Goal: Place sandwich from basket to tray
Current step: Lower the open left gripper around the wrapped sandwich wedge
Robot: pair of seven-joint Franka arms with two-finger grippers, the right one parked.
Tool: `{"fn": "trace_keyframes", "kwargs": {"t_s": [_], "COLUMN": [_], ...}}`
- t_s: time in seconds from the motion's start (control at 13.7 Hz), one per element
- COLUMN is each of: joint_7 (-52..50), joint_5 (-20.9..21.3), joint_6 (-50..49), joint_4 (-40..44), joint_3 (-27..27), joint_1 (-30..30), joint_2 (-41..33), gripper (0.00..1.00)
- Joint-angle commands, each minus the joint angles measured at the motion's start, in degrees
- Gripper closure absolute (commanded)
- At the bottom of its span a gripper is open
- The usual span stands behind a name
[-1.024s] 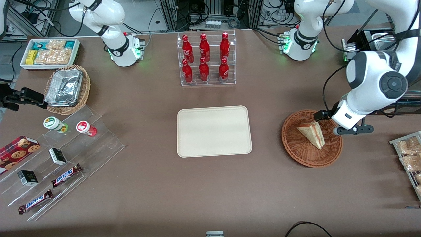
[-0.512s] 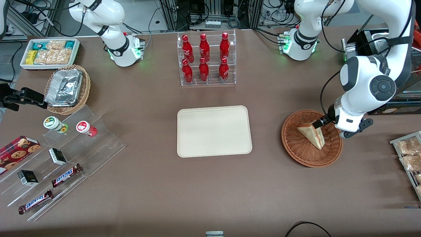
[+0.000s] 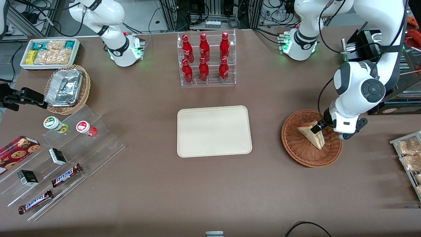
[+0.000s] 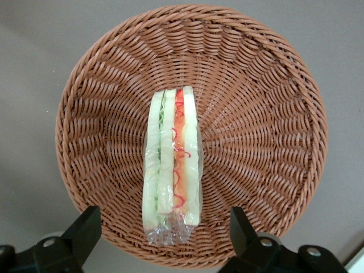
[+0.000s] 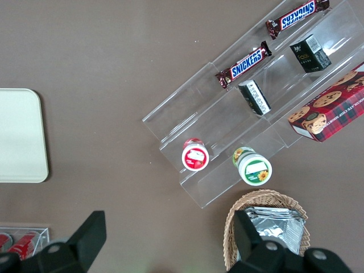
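Observation:
The sandwich, a wrapped triangular wedge with pale bread and red, orange and green filling, stands on edge in the round reddish-brown wicker basket toward the working arm's end of the table. In the left wrist view the sandwich lies in the middle of the basket. My gripper hangs open just above the basket, its fingers spread wide on either side of the sandwich's end without touching it. The cream tray lies empty at the table's middle.
A clear rack of red bottles stands farther from the front camera than the tray. A rack of snack packets lies at the working arm's table edge. Toward the parked arm's end are a tan basket with foil trays, a white snack bin and acrylic steps with snacks.
My gripper has moved down over the sandwich and turned, so its open fingers now straddle the sandwich. The sandwich has not moved.

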Motion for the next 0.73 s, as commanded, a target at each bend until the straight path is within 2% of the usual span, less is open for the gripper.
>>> {"fn": "trace_keyframes", "kwargs": {"t_s": [0.0,0.44,0.51,0.59,0.66], "joint_7": [-2.79,-3.76,-4.37,-5.6,-7.09], "joint_5": [-0.72,-0.72,-0.72,-0.72,-0.72], "joint_6": [4.01,14.2,15.78,16.32,15.89], "joint_4": [-1.09,-5.04,-5.75,-6.19,-6.28], "joint_3": [0.14,0.14,0.14,0.14,0.14], "joint_1": [-0.18,-0.27,-0.27,-0.27,-0.53], "joint_2": [1.44,5.39,5.83,5.92,5.58], "gripper": [0.0,0.0,0.03,0.27,0.63]}}
